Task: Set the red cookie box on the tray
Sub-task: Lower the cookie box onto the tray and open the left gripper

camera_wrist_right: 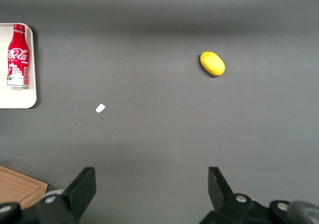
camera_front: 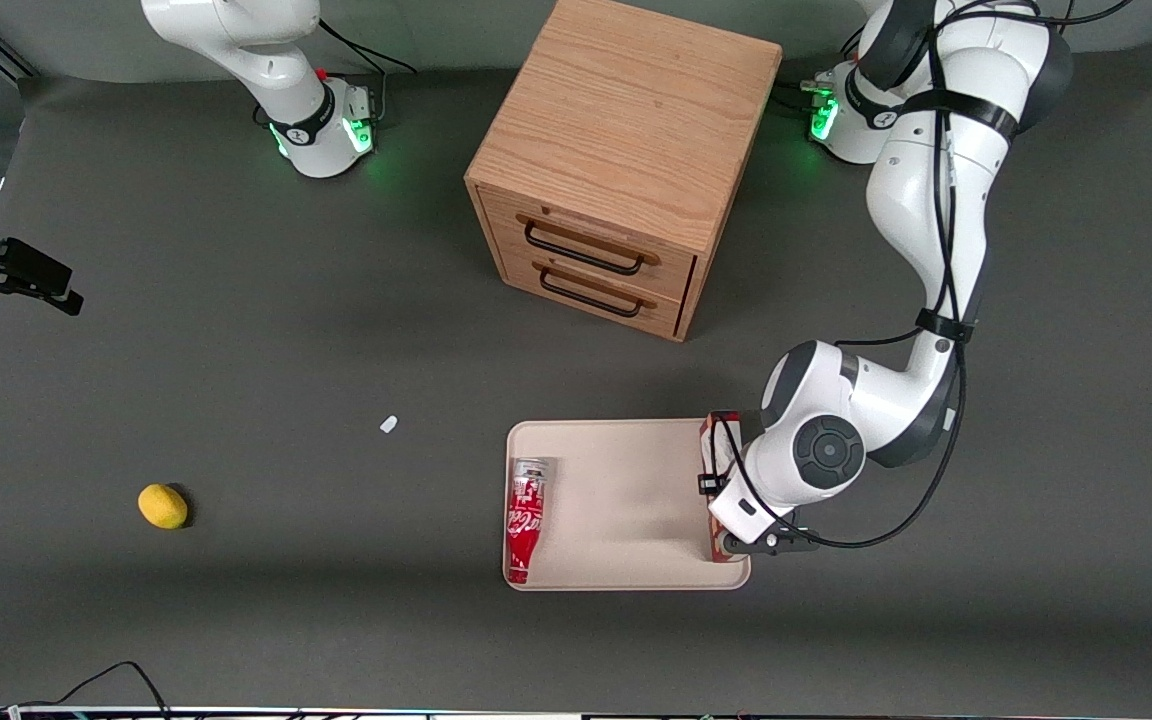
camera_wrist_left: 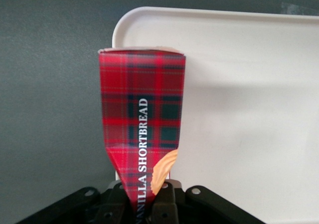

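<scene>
The red cookie box (camera_front: 719,432) is a long tartan-red carton marked "VANILLA SHORTBREAD" (camera_wrist_left: 142,119). It lies lengthwise along the edge of the cream tray (camera_front: 626,500) that is toward the working arm's end, over the rim. My left gripper (camera_front: 736,540) is shut on the box at about the middle of its length, and the wrist hides the box's middle. In the left wrist view the black fingers (camera_wrist_left: 167,204) pinch the box's narrow sides, with the tray (camera_wrist_left: 249,109) beside and under it. I cannot tell whether the box rests on the tray or hangs just above it.
A red Coca-Cola bottle (camera_front: 526,520) lies on the tray's edge toward the parked arm's end (camera_wrist_right: 18,55). A wooden two-drawer cabinet (camera_front: 616,160) stands farther from the camera. A yellow lemon (camera_front: 163,506) and a white scrap (camera_front: 389,424) lie toward the parked arm's end.
</scene>
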`<control>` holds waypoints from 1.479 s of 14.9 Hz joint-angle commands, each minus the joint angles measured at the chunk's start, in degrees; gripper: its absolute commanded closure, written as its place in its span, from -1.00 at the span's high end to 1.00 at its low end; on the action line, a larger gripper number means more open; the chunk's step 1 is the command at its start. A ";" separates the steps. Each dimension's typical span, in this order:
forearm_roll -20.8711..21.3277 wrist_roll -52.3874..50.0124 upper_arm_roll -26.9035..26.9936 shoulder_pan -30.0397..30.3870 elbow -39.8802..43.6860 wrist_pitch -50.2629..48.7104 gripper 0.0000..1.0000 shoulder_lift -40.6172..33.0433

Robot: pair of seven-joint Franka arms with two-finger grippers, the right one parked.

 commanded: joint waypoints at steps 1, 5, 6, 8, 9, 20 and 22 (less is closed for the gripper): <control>0.39 -2.04 0.98 -1.02 1.82 0.11 -1.00 1.10; 2.67 -2.04 1.07 -1.02 1.47 0.20 1.00 1.01; 2.67 -2.04 0.98 -0.94 1.47 0.20 1.00 0.84; 2.50 -2.04 0.98 -0.93 1.55 0.19 1.00 0.22; 2.24 -2.13 0.98 -0.85 1.64 0.20 1.00 -0.04; -0.40 -1.60 0.80 5.30 -8.01 -3.83 1.00 -19.35; -1.62 -1.34 0.63 8.19 -9.16 -9.44 1.00 -24.45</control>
